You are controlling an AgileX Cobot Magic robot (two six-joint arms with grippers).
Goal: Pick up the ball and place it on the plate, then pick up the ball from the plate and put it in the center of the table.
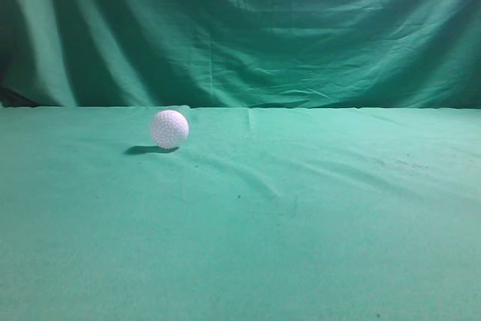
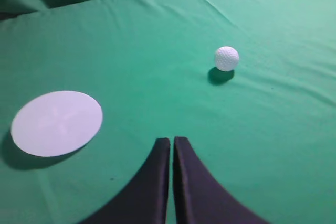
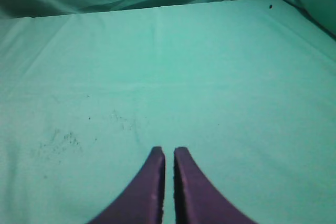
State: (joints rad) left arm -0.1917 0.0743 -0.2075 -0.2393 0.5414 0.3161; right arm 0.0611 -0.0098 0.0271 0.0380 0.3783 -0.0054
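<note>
Plate: flat, round, pale white disc (image 2: 56, 123), far left in the left wrist view, lying on the green cloth with a dark shadow along its lower left edge. Nothing on it. Outside the exterior view.
Left end effector: two dark curved fingers (image 2: 172, 145), tips drawn together with only a hairline slit between them; nothing held. It sits over bare cloth, well apart from both plate and ball.
Ball: small white dimpled golf-style ball (image 1: 169, 128), (image 2: 227, 58), resting on the surface left of centre in the exterior view, shadow cast to its left. In the left wrist view it lies up and right of the fingertips, well apart from the plate.
Surface: wide flat top covered in slightly wrinkled green cloth (image 1: 316, 216), with faint dark specks in the right wrist view (image 3: 63, 140).
Backdrop: draped, folded green curtain (image 1: 248, 28) behind the far edge.
Right end effector: two dark purplish curved fingers (image 3: 169, 153), tips nearly touching, gripping nothing, over bare cloth.
</note>
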